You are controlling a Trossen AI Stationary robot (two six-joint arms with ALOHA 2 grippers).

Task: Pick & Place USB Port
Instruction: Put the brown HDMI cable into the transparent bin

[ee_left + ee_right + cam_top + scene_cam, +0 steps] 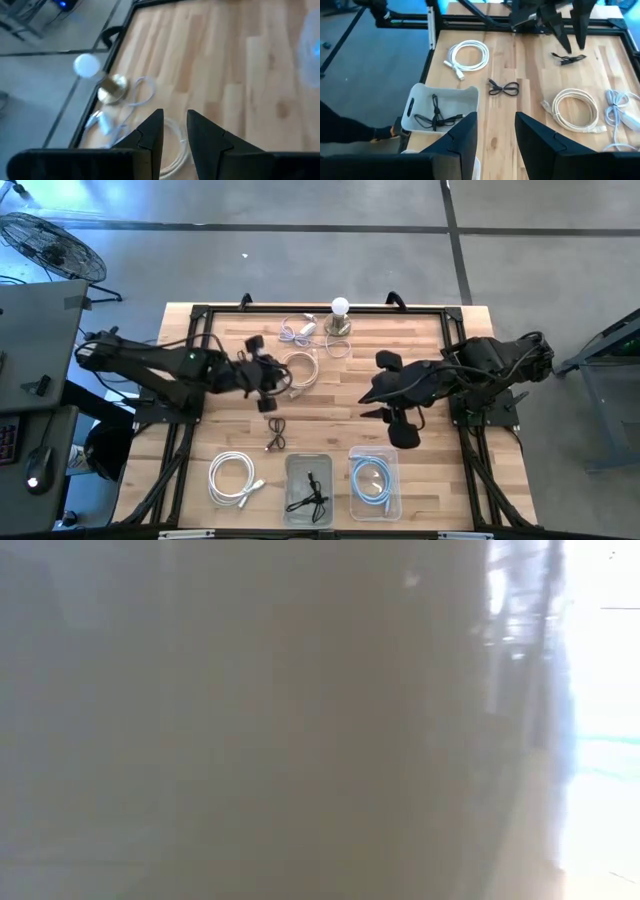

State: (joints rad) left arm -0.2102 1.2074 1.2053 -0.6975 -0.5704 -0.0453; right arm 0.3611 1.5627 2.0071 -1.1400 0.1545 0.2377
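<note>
My left gripper (pixel 267 387) is open over the left half of the table. In the right wrist view its fingers (pixel 568 30) stand well above a small black cable (pixel 568 59) that lies flat on the wood; they do not touch it. In its own view (pixel 175 119) part of a cream coiled cable shows between the fingers. That coil lies right beside the black cable. My right gripper (pixel 380 395) is open and empty above the table's right half (pixel 495 125). Another black cable (pixel 277 434) lies nearer the front.
A bulb on a brass base (pixel 340 318) and a pale cable (pixel 296 330) sit at the far edge. At the front lie a white coil (pixel 232 478), a bin with a black cable (pixel 308 488) and a bin with a blue cable (pixel 373 480). The low view is blocked.
</note>
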